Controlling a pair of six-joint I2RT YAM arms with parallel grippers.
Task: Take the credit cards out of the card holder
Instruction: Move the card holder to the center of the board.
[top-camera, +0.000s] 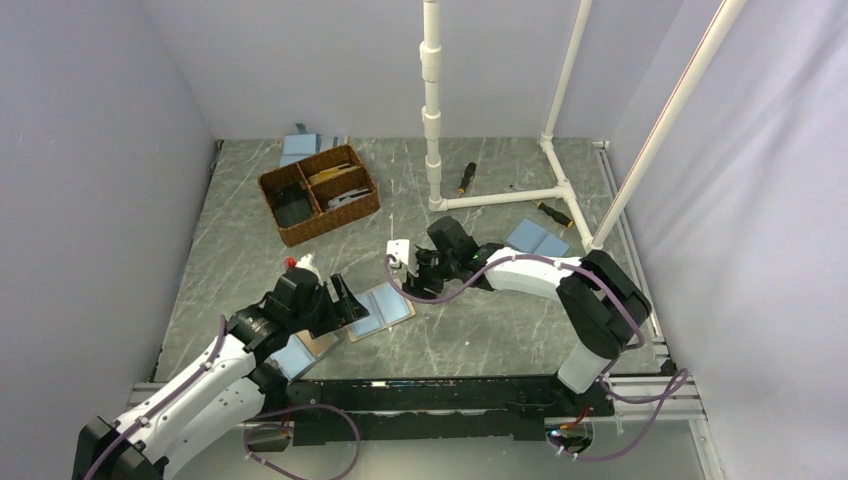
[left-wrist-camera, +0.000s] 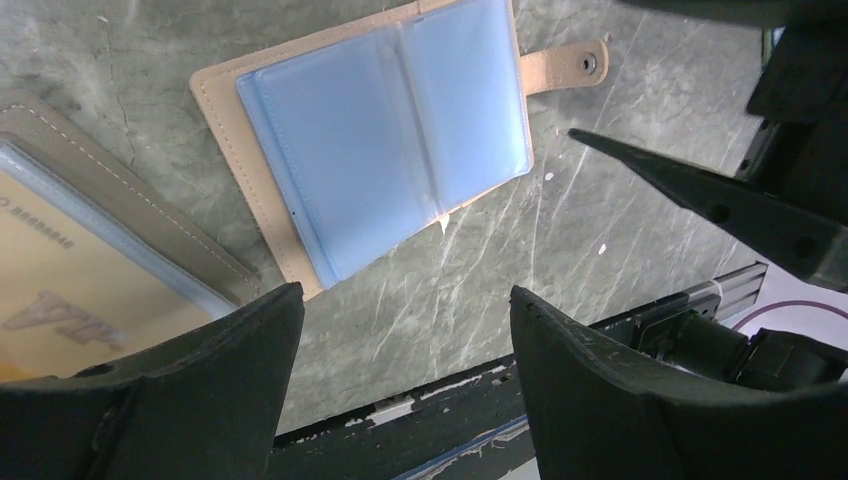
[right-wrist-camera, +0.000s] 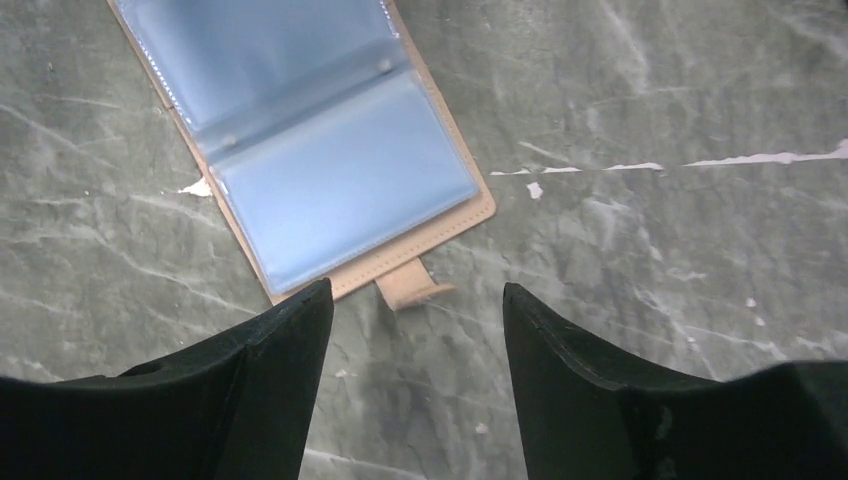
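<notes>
The left claw (left-wrist-camera: 405, 300) is wide open and holds nothing. The card holder (left-wrist-camera: 385, 130) lies flat and open on the gray table (left-wrist-camera: 620, 110), just in front of this claw's two black fingers (left-wrist-camera: 200, 390). Its see-through blue pockets face up. The right claw (right-wrist-camera: 415, 295) is open too, with nothing between its fingers. The card holder sits in front of this claw and a bit to its left. Its little tan tab (right-wrist-camera: 408, 283) points at the gap between the fingers. Off to the left of the left claw lies another folder (left-wrist-camera: 120, 200) with a brown edge and a yellow card (left-wrist-camera: 60, 290) inside.
</notes>
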